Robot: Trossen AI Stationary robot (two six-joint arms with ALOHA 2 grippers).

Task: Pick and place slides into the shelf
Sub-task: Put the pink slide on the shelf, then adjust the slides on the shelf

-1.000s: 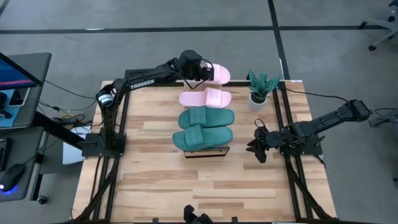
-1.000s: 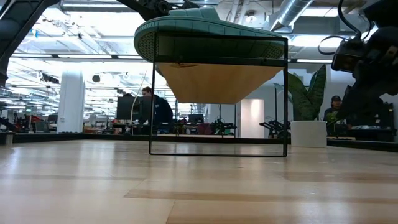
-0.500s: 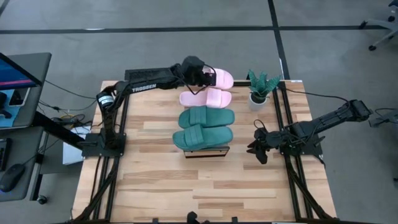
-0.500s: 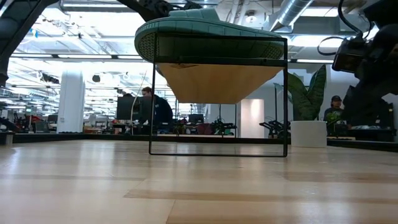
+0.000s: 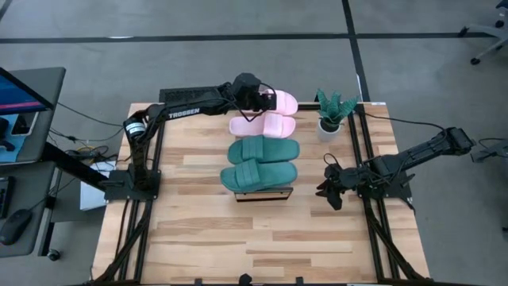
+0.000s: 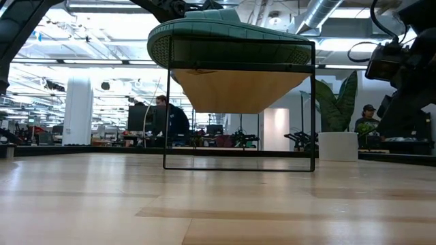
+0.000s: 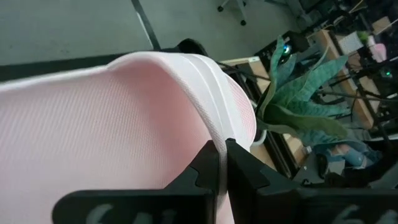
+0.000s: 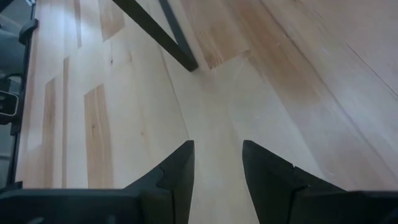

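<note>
Over the last sec the left gripper (image 5: 260,98) moved the far pink slide (image 5: 279,102), still angled, closer to the others, at top centre of the high view, just beyond the second pink slide (image 5: 263,125). That looks like the 4th & last slide reaching its spot on the shelf (image 5: 263,193); release prob. comes next.

Two teal slides (image 5: 260,161) sat in the row below the pink ones.

Left jaws: pinched nearly shut on the pink slide's edge, foam squeezed thin between them in the wrist view.

Right gripper (image 5: 329,187): parked low over the tabletop (image 5: 190,230) at right of the shelf, jaws apart, holding nothing.
</note>
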